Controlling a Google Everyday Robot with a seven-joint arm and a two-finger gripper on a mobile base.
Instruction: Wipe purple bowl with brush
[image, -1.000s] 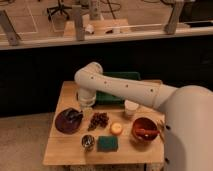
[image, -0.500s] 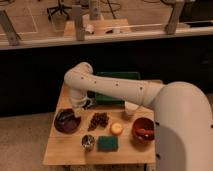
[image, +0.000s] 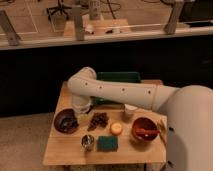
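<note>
The purple bowl (image: 64, 122) sits at the front left of the wooden table (image: 65, 151). It is wide, shallow and dark maroon. My white arm bends over the table's left half and its wrist comes down just right of the bowl. The gripper (image: 80, 116) is above the bowl's right rim, well clear of the table. I cannot make out the brush; it may be hidden at the gripper.
A red-orange bowl (image: 145, 131) holding an orange-brown utensil stands at the right. A green sponge (image: 107, 143), a small metal cup (image: 88, 142), a dark clustered item (image: 99, 120), a small orange object (image: 116, 128) and a white cup (image: 130, 112) lie between. A green tray (image: 118, 77) is at the back.
The arm has shifted slightly sideways, and the wrist is still beside the purple bowl. The dishes have not moved.
</note>
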